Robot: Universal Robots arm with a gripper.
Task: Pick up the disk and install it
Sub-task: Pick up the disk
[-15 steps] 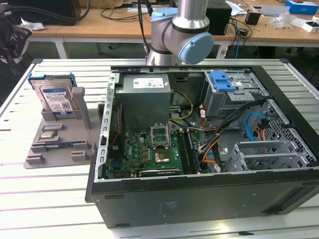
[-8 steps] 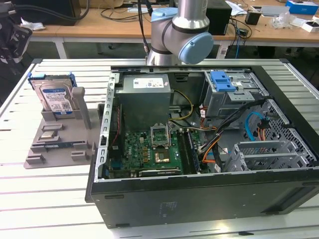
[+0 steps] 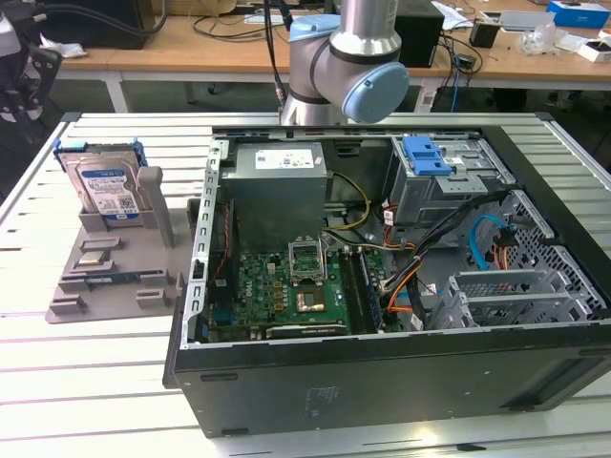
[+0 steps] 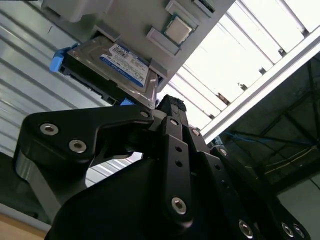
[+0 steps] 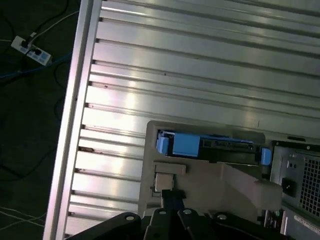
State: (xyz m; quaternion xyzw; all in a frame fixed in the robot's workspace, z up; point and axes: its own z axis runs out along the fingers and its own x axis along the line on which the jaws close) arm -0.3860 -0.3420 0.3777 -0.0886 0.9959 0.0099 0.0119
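The disk [image 3: 107, 186] is a silver drive with a blue-and-white label in a blue carrier. It stands on edge in a slot of a grey holder [image 3: 115, 272] on the table, at the exterior view's left. The second wrist view shows the disk's [image 4: 117, 65] labelled face. In the first wrist view the disk's [image 5: 210, 146] blue carrier edge is seen from above. My black gripper [image 5: 172, 196] hangs apart from the disk, fingers together and holding nothing; its tip [image 4: 170, 104] points towards the holder. In the exterior view the gripper [image 3: 24, 76] is at the far upper left.
An open computer case [image 3: 382, 382] lies right of the holder, with a motherboard [image 3: 286, 286], a grey power supply [image 3: 277, 186] and a drive cage carrying a blue bracket [image 3: 427, 155]. The arm's base [image 3: 348, 67] stands behind the case. The slatted table's edge [image 5: 70, 125] drops to the floor.
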